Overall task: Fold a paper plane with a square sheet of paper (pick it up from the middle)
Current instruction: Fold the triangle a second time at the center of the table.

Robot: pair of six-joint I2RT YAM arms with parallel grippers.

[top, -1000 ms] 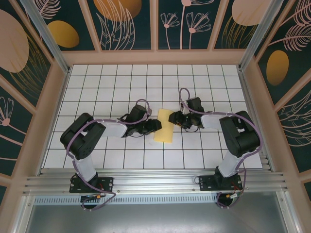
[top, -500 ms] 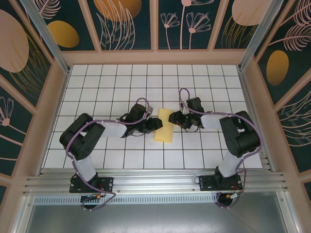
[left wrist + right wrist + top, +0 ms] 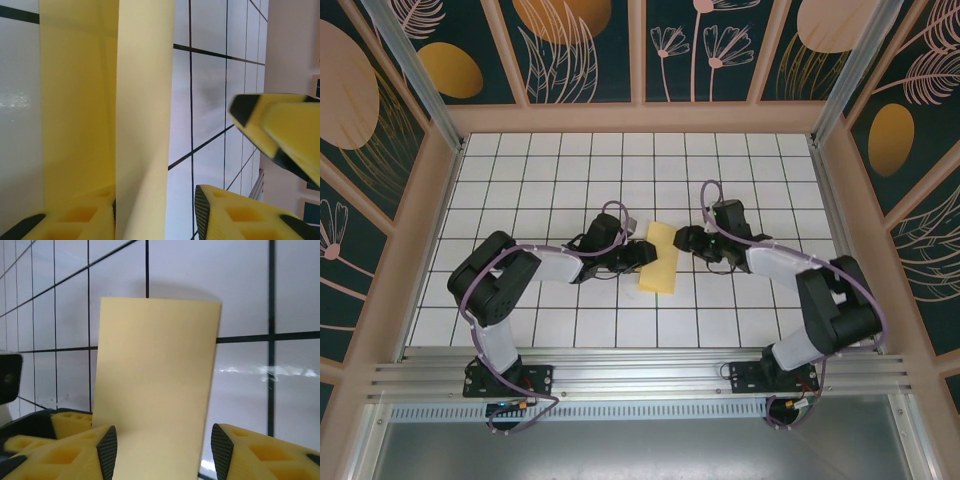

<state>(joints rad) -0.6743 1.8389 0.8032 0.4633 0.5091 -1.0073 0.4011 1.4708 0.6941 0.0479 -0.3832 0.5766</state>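
Two end effectors, left [image 3: 642, 255] and right [image 3: 685, 240], flank paper [image 3: 660, 268].

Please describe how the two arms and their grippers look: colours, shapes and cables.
The left arm and the right arm have bulky black joints joined by white links, and a purple cable loops along each. Each stands on a black base plate. The fingers are yellow blocks with hollow cells and black tips.

Left arm [image 3: 548, 266] and right arm [image 3: 775, 258]: black joints, white link shells. A purple cable [image 3: 468, 292] loops along each. Fingers [image 3: 65, 447] are yellow cored foam with black tips.
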